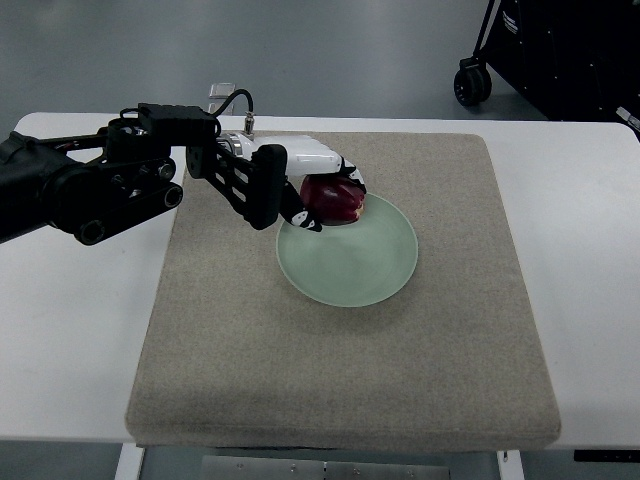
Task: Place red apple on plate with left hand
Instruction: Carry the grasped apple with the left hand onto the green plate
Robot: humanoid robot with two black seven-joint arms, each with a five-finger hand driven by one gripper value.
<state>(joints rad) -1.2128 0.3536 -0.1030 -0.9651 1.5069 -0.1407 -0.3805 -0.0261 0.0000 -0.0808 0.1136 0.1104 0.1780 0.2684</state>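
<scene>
A red apple [337, 197] sits in my left hand [322, 196], whose black fingers [268, 195] and white palm wrap around it. The hand holds the apple over the far-left rim of a pale green plate [355, 258], which lies in the middle of a beige mat [340, 350]. Whether the apple touches the plate I cannot tell. My left arm reaches in from the picture's left edge. The right arm does not show.
The mat lies on a white table [70, 330] with bare surface to the left and right. A black wheeled cart [560, 50] stands on the floor beyond the table's far right corner.
</scene>
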